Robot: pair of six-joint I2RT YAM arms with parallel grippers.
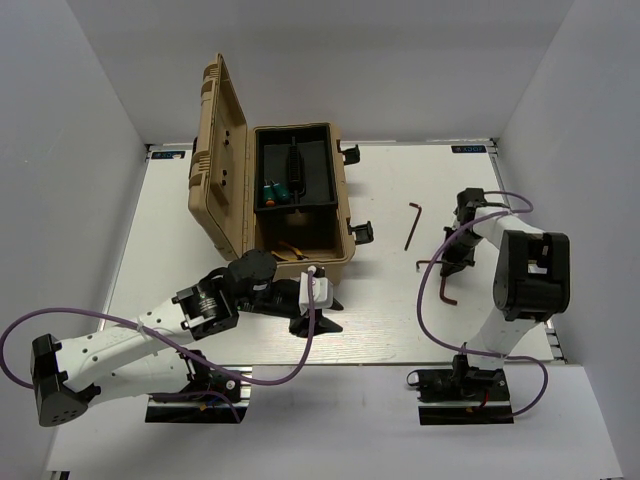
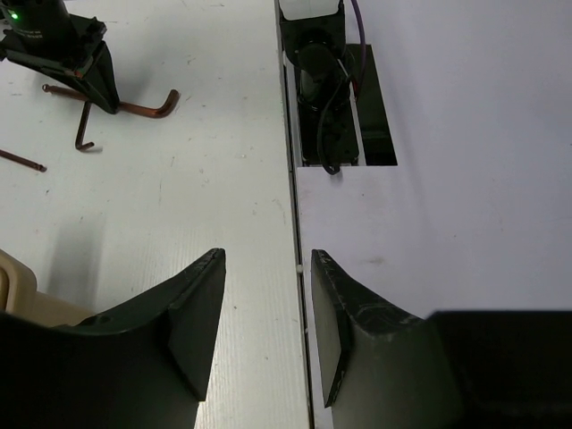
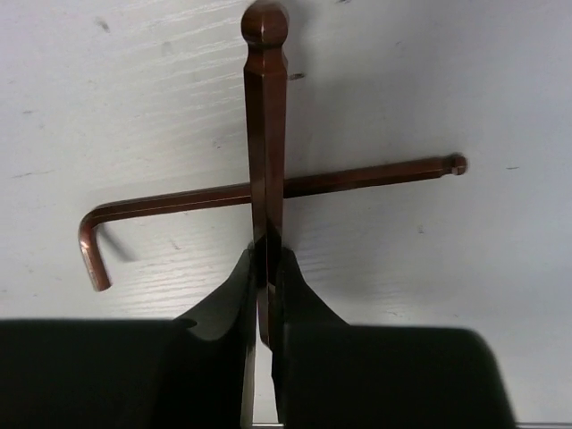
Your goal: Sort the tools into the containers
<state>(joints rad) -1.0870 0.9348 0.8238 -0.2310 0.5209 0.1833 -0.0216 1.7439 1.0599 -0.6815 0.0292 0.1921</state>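
My right gripper [image 1: 452, 262] [image 3: 266, 255] is shut on a reddish-brown hex key [image 3: 265, 125], held just above the table. A second hex key [image 3: 357, 179] lies crosswise under it, also seen in the top view [image 1: 448, 290]. A third hex key [image 1: 412, 225] lies farther back. Two green screwdrivers [image 1: 275, 190] lie in the black tray of the open tan toolbox [image 1: 345, 215]. Yellow pliers [image 1: 290, 252] show in the box below the tray. My left gripper [image 1: 318, 315] [image 2: 268, 259] is open and empty, high over the table in front of the toolbox.
The toolbox lid [image 1: 215, 160] stands open at the left. The left wrist view shows the right gripper [image 2: 94, 80] with the hex keys, a toolbox corner [image 2: 18, 286], the table's near edge [image 2: 293, 214] and the right arm's base clamp [image 2: 326, 107].
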